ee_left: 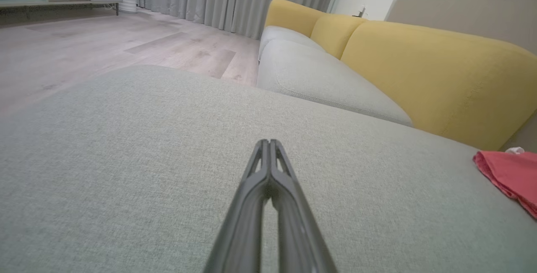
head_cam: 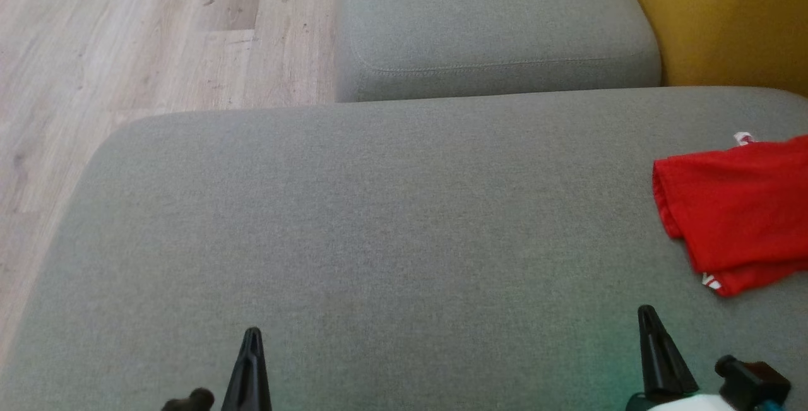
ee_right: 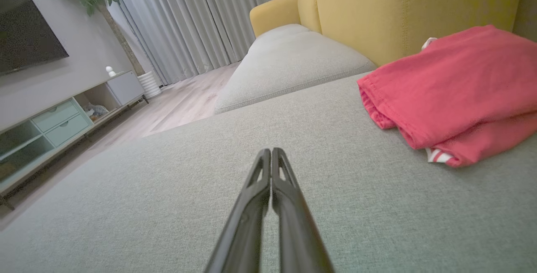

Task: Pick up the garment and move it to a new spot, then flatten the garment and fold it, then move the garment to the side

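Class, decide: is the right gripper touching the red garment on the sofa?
Apart. The right wrist view shows bare grey cushion between the shut fingers of the right gripper and the red garment.

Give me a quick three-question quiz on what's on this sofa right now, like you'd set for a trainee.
1. True or false: the left hand is holding the red garment.
2. Pick one: the garment lies on (A) the wooden floor, (B) the grey seat cushion, (C) the top of the yellow backrest.
3. Fill the gap: the right hand, the one nearer the garment, has its two fingers ____ (open or shut).

Key
1. False: it hovers over bare cushion, holding nothing.
2. B
3. shut
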Controlling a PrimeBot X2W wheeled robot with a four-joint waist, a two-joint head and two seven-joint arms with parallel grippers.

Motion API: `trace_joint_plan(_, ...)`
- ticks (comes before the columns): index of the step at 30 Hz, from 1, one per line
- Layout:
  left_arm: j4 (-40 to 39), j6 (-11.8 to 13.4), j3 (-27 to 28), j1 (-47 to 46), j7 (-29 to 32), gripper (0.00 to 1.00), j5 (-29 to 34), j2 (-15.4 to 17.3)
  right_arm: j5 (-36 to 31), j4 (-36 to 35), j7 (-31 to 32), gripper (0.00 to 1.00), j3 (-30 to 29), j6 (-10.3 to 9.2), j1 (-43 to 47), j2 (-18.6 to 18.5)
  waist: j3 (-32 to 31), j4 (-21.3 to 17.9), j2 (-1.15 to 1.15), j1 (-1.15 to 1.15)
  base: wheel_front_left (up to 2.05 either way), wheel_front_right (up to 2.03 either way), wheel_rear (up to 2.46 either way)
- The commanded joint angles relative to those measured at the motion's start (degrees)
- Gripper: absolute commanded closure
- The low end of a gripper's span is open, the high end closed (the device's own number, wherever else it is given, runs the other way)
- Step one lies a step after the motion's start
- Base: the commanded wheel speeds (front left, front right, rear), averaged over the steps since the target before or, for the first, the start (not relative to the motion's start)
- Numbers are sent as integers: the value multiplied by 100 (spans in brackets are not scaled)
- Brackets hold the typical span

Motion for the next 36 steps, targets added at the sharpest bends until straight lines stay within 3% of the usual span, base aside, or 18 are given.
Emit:
trace_joint_plan(1,-132,-61,165,-308,40,100,-248,51,276,-153,42,100,-39,-1,-307,-75,13,-3,0,0,0,0,0)
trace_joint_plan(36,4,-448,644,-754,529,100,-2555,126,2703,-43,531,100,-201,-2,-791,-147,190,-39,0,0,0,0,0)
